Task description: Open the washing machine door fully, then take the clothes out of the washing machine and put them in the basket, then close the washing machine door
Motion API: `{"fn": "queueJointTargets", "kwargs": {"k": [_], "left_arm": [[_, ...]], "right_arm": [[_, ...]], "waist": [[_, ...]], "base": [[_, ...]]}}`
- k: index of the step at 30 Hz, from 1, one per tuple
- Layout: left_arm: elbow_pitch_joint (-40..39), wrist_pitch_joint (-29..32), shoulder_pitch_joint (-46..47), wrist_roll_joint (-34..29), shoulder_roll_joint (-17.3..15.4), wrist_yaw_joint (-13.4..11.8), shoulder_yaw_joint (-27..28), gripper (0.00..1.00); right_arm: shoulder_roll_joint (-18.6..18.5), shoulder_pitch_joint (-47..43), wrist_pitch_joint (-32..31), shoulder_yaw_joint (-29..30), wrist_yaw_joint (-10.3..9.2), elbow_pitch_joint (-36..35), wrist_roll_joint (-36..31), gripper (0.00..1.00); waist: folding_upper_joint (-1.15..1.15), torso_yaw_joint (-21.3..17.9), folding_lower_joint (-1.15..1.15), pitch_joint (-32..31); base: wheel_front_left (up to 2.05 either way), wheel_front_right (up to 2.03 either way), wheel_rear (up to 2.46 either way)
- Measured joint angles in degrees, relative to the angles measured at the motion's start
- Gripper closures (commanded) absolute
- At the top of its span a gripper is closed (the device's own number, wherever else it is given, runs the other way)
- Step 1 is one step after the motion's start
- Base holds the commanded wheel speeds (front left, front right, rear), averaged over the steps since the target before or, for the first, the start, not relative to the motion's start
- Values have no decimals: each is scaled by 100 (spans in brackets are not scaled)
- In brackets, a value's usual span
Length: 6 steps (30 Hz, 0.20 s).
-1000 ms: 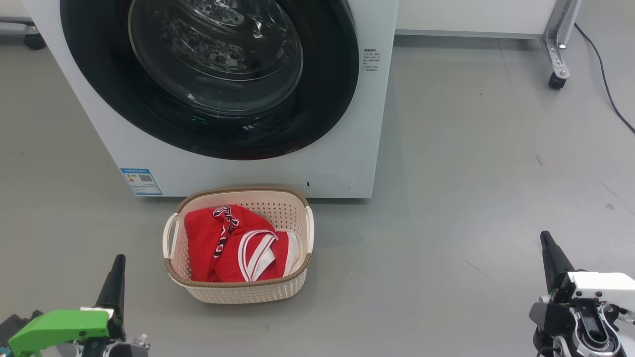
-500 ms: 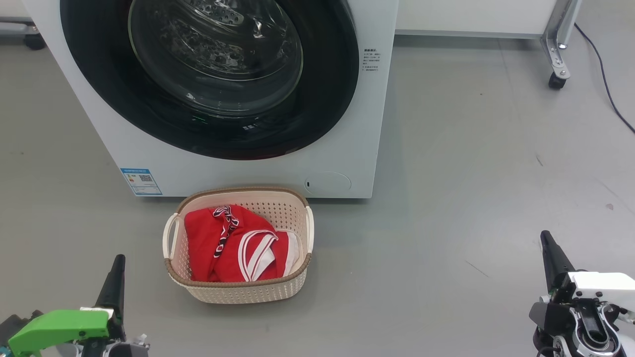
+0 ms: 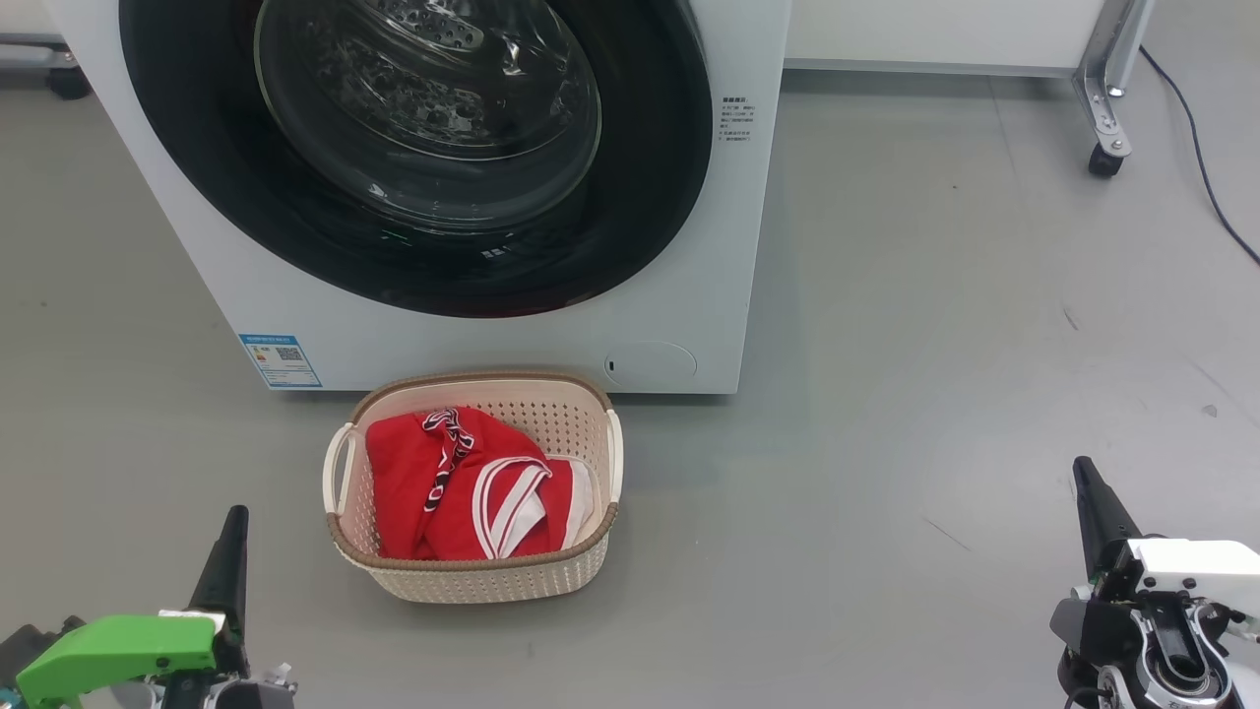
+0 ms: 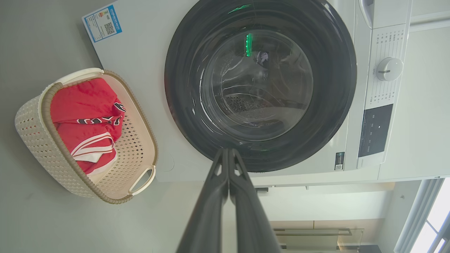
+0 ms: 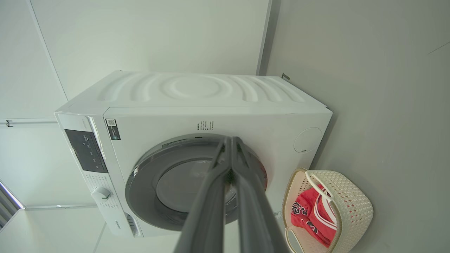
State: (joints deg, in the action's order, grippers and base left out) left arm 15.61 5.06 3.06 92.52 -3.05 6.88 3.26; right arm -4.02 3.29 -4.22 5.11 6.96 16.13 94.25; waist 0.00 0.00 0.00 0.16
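Your left gripper sits nearer the basket of clothes than your right gripper; the shut washing machine door lies ahead; fingers together, empty.

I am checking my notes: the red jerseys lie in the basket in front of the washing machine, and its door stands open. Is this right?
Not quite: the washing machine door is shut, flat against the front, as the left wrist view shows. The red jerseys do lie in the basket in front of the washing machine.
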Motion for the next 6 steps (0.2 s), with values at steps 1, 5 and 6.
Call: {"fn": "queueJointTargets", "kwargs": {"k": [1, 5, 6], "left_arm": [[0, 0, 0, 0, 0, 0, 0, 100], [0, 0, 0, 0, 0, 0, 1, 100], [0, 0, 0, 0, 1, 0, 1, 100]], "right_arm": [[0, 0, 0, 1, 0, 0, 0, 100], [1, 1, 0, 2, 0, -1, 0, 100], [1, 1, -1, 3, 0, -1, 0, 100]], "waist": [[0, 0, 0, 0], [0, 0, 0, 0], [0, 0, 0, 0]], "base": [[0, 0, 0], [0, 0, 0], [0, 0, 0]]}}
